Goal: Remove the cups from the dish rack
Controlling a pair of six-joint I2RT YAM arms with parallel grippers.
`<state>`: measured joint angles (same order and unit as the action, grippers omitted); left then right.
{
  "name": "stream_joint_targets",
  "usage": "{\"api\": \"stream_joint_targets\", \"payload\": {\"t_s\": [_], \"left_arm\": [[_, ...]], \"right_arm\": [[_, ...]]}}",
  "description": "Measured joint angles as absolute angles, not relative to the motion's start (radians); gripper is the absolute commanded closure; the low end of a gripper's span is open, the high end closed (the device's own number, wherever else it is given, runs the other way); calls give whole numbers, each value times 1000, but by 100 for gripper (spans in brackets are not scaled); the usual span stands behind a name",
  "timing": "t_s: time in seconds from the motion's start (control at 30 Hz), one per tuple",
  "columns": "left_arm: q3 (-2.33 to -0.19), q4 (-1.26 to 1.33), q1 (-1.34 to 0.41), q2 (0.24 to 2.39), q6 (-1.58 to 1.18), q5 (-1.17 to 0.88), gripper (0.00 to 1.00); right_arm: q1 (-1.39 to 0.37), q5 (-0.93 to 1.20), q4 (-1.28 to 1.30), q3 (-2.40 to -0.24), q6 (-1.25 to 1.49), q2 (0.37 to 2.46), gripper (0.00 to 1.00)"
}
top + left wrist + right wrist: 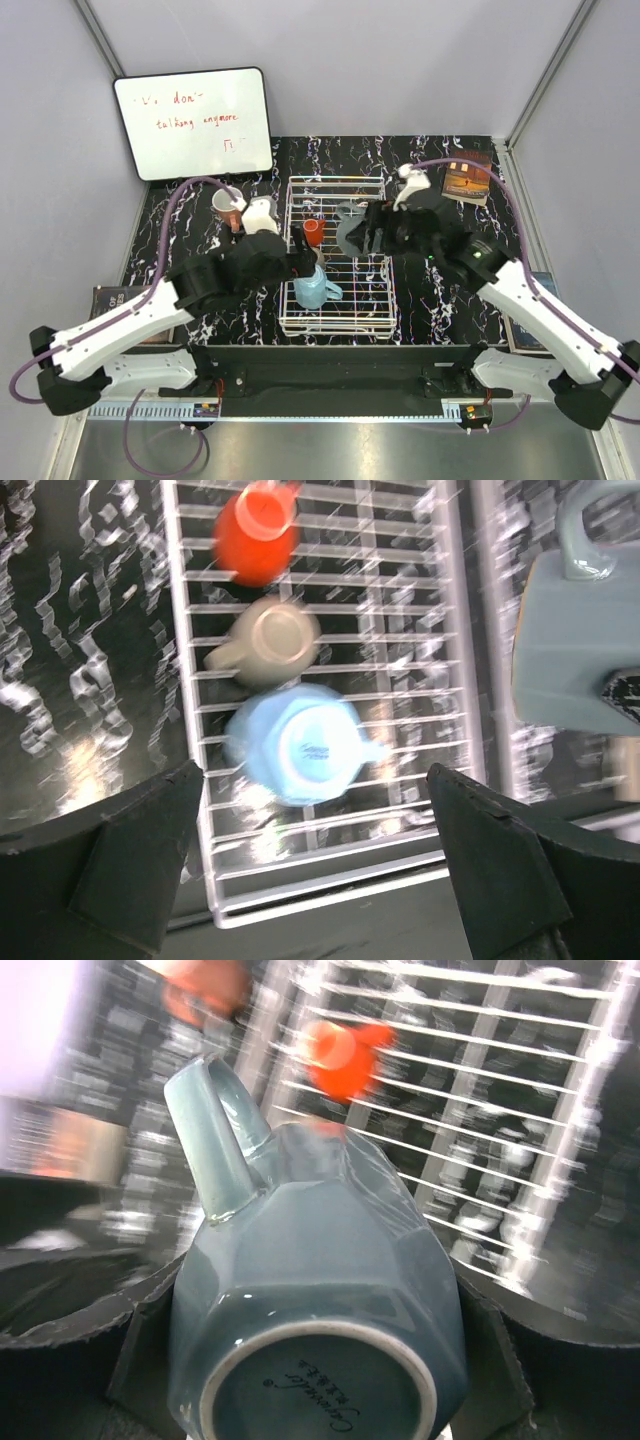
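The white wire dish rack stands mid-table. In the left wrist view the rack holds a red cup, a taupe-brown cup and a light blue faceted cup, all upside down in a row. My left gripper is open and empty above the rack's near left part. My right gripper is shut on the dark grey cup, bottom toward the camera, held above the rack's far right. The salmon-orange cup stands on the table left of the rack.
A whiteboard with red writing leans at the back left. A brown book lies at the back right. Flat dark items lie at the left edge and the right edge of the marbled table.
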<state>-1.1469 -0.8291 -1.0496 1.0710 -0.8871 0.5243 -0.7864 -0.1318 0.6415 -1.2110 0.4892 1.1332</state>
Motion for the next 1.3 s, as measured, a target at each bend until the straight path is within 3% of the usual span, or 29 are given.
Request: {"api": "stream_joint_targets", "payload": {"t_s": [0.27,0.57,1.07,1.27,1.3], "left_arm": [[-857,-381,-930,757,-873,380,1],[-796,-65,-874,825,-875,108,1],[-811,136,-874,957,-864,-60,8],[-851,185,-872,1023,-864,-96,21],[-851,189,-871,1026,-863,-97,27]], "right_arm": [[-412,315,163,-886,833,939,100],[-380,632,-316,-736,1213,1068,100],[-379,784,-443,-740,1285,1048,100],[-377,802,-444,-740,1284,1041,100],[-375,802,-444,-740,1284,1041,100]]}}
